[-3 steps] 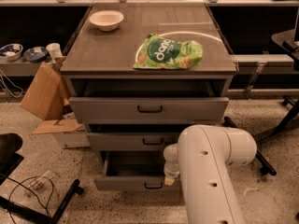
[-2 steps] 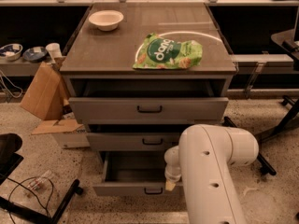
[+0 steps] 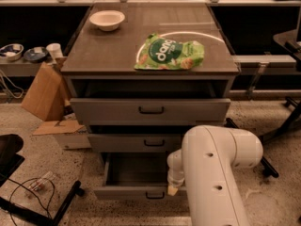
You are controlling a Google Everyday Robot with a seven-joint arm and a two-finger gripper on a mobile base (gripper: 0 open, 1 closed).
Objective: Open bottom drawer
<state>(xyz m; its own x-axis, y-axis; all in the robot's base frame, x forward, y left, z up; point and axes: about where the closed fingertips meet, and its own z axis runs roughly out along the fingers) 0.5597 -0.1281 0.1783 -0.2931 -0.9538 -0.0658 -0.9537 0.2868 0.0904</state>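
- The bottom drawer [image 3: 123, 192] of a grey three-drawer cabinet [image 3: 75, 68] stands pulled well out from the cabinet's base, with its plain grey inside showing and its small dark bar handle [image 3: 155, 195] at the centre of the front.
- The robot's white arm [image 3: 216, 173] fills the lower right in front of the cabinet. Its gripper [image 3: 172, 190] sits at the right part of the bottom drawer's front, just beside the handle. Only a pale tip shows; the gripper is shut, but it cannot be told whether it holds anything.
- Higher on the cabinet, the middle drawer [image 3: 117, 142] is slightly out, and the widest top drawer [image 3: 103, 110] juts a little further forward.
- On the cabinet's top lie a green snack bag [image 3: 169, 54], right of centre, and a white bowl [image 3: 107, 20] at the far left corner.
- A brown cardboard box [image 3: 44, 92] leans against the cabinet's left side.
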